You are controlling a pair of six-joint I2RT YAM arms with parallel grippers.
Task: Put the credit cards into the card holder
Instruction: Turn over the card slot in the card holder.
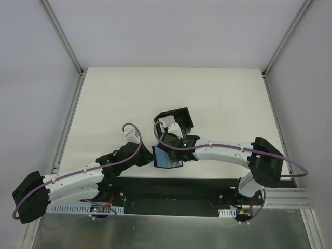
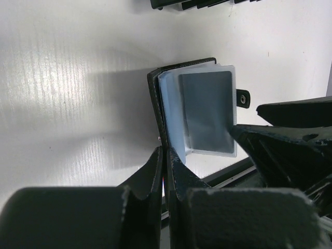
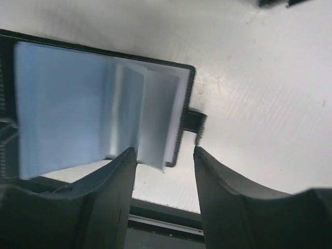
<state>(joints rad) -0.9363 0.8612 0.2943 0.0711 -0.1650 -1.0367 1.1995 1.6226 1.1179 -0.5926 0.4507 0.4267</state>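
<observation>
The card holder (image 1: 166, 157) is a black wallet held open near the table's front edge, its bluish-grey sleeves fanned out. My left gripper (image 1: 150, 158) is shut on its black cover, seen edge-on in the left wrist view (image 2: 167, 154). The sleeves (image 2: 205, 111) stand open beyond the fingers. My right gripper (image 1: 174, 149) hangs over the wallet, open, its jaws (image 3: 163, 155) straddling the lower corner of the sleeves (image 3: 150, 119) near the snap tab (image 3: 194, 123). Pale credit cards (image 1: 167, 123) lie in the black box. I cannot tell whether a card is in the sleeves.
The black open-topped box (image 1: 182, 118) stands just behind the wallet and right gripper; its edge shows at the top of the left wrist view (image 2: 197, 3). The black base rail (image 1: 171, 189) runs along the table's near edge. White table (image 1: 218, 98) lies beyond.
</observation>
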